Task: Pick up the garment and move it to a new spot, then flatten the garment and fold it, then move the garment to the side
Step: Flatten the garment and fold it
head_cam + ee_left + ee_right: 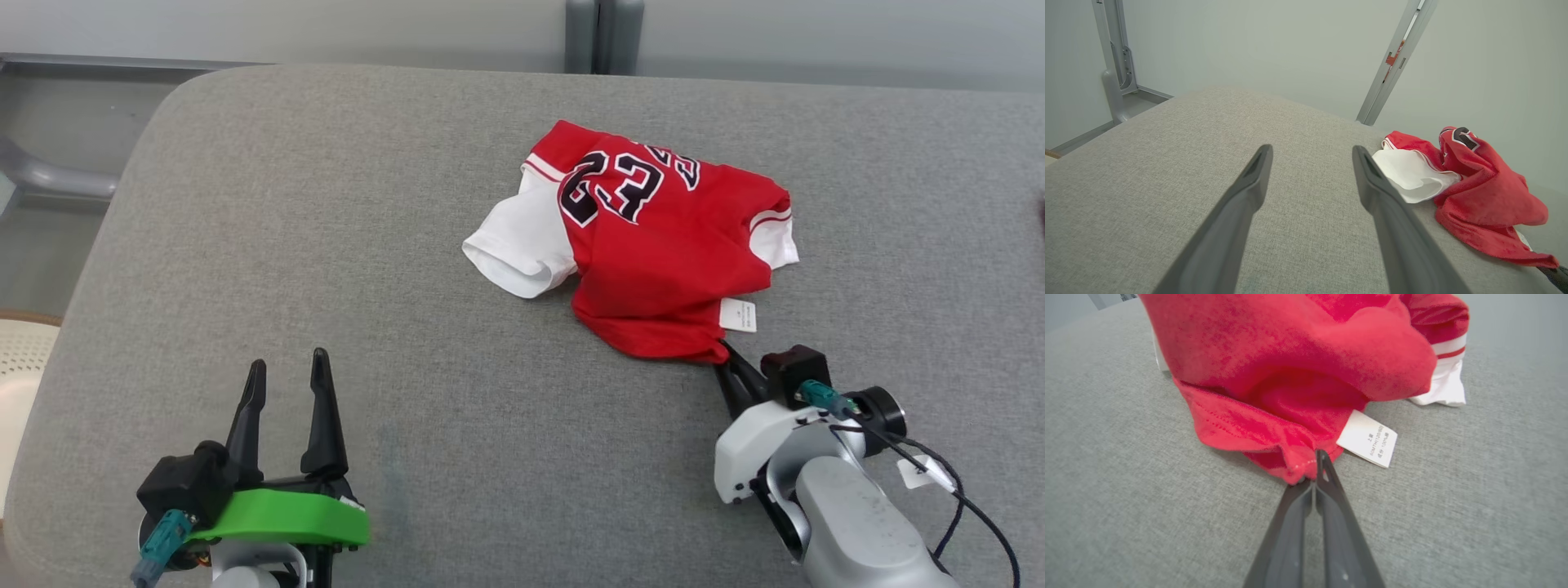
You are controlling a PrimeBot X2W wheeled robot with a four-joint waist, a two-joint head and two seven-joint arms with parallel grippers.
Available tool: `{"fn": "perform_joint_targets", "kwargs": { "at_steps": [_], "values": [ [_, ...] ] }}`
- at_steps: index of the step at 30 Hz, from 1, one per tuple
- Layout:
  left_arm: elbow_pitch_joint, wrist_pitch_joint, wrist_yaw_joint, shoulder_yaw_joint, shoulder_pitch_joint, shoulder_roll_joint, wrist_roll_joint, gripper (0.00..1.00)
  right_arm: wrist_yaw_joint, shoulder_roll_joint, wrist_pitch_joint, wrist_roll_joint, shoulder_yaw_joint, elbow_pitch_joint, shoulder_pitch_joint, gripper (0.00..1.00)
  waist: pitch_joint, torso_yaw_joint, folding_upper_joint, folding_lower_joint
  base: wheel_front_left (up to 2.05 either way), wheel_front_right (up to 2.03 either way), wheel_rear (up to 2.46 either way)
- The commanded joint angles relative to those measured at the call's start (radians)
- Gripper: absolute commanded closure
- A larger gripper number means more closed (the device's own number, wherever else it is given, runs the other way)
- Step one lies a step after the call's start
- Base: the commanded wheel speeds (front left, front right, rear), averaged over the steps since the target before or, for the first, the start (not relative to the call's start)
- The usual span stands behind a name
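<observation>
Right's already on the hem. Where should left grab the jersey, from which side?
The white sleeve: it sticks out flat from the crumpled jersey toward the robot's left, its cuff lying loose. Probably bring the open left gripper in low from the left and pinch that cuff, opposite the right gripper shut on the hem.

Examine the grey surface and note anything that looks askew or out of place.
The red jersey lies crumpled in a heap, one white sleeve splayed out and its care label poking out by the hem, which the right gripper pinches.
</observation>
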Motion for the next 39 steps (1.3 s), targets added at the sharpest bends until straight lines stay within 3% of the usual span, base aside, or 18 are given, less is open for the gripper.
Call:
{"fn": "perform_joint_targets", "kwargs": {
  "at_steps": [1, 10, 16, 23, 24, 25, 26, 33, 39],
  "values": [
    [0.002, 0.001, -0.003, -0.001, 0.007, 0.001, 0.006, 0.00, -0.002, -0.020, 0.001, 0.006, -0.020, -0.019, 0.021, 1.00, -0.011, -0.028, 0.0000, 0.0000, 0.00, 0.00, 0.00],
    [0.007, 0.001, -0.006, -0.015, 0.013, 0.002, 0.013, 0.00, -0.002, -0.149, 0.001, -0.036, -0.164, -0.063, 0.025, 1.00, -0.012, -0.076, 0.0000, 0.0000, 0.00, 0.00, 0.00],
    [0.012, 0.001, -0.011, -0.023, 0.002, 0.002, 0.018, 0.00, -0.002, -0.247, 0.002, -0.072, -0.215, 0.013, -0.045, 1.00, -0.005, -0.075, 0.0000, 0.0000, 0.00, 0.00, 0.00],
    [0.015, 0.001, -0.014, -0.024, -0.010, 0.001, 0.023, 0.00, -0.002, -0.306, 0.002, -0.094, -0.244, 0.101, -0.142, 0.99, 0.005, -0.061, 0.0000, 0.0000, 0.00, 0.00, 0.00],
    [0.016, 0.001, -0.013, -0.023, -0.011, 0.002, 0.023, 0.00, -0.002, -0.307, 0.002, -0.093, -0.240, 0.114, -0.156, 0.64, 0.005, -0.060, 0.0000, 0.0000, 0.00, 0.00, 0.00],
    [0.017, 0.001, -0.013, -0.023, -0.013, 0.002, 0.023, 0.00, -0.002, -0.309, 0.002, -0.092, -0.236, 0.124, -0.168, 0.47, 0.005, -0.060, 0.0000, 0.0000, 0.00, 0.00, 0.00],
    [0.018, 0.001, -0.012, -0.021, -0.014, 0.002, 0.022, 0.00, -0.002, -0.317, 0.002, -0.091, -0.233, 0.139, -0.178, 0.00, 0.005, -0.060, 0.0000, 0.0000, 0.00, 0.00, 0.00],
    [0.013, 0.001, -0.008, -0.011, -0.011, 0.002, 0.024, 0.00, -0.002, -0.337, 0.001, -0.084, -0.197, 0.128, -0.215, 0.00, -0.004, -0.079, 0.0000, 0.0000, 0.00, 0.00, 0.00],
    [0.009, 0.001, -0.008, -0.007, 0.000, 0.002, 0.026, 0.00, -0.002, -0.309, 0.001, -0.020, -0.148, -0.018, -0.161, 0.00, -0.016, -0.110, 0.0000, 0.0000, 0.00, 0.00, 0.00]
  ]
}}
